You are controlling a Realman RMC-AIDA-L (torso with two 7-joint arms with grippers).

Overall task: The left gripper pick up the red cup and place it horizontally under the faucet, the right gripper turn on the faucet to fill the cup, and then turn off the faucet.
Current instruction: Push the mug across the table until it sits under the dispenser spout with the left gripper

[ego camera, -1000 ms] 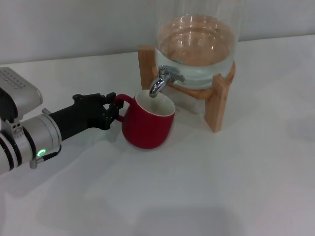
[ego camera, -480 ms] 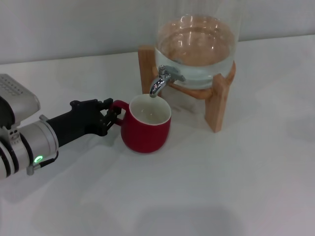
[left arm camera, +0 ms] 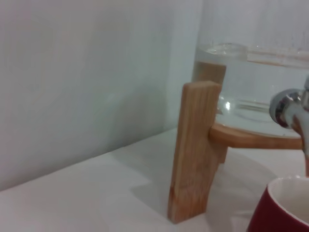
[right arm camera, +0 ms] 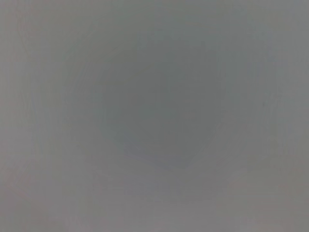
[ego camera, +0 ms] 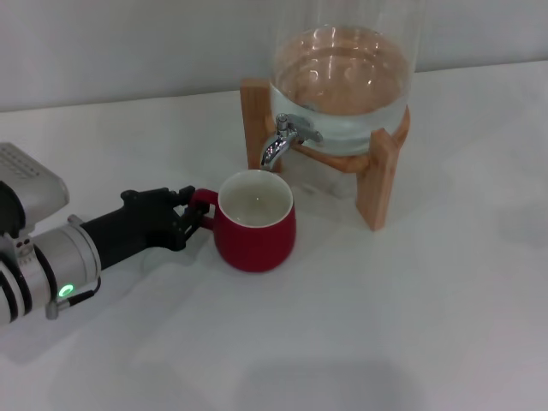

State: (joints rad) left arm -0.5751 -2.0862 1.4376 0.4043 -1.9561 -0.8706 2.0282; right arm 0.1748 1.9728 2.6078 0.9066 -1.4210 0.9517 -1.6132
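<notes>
The left gripper [ego camera: 195,214] reaches in low over the table [ego camera: 360,325], its 2 fingers closed on the loop handle of the cup [ego camera: 255,224]. The cup sits upright just ahead of the fingertips, mouth up, its far rim right below the faucet [ego camera: 281,144] spout with a small gap between them. Beyond the cup, the wooden stand [ego camera: 377,175] carries the glass jar [ego camera: 342,81]; one stand leg stands close beside the cup's far side. Bare table spreads around the gripper. The right gripper is out of view.
</notes>
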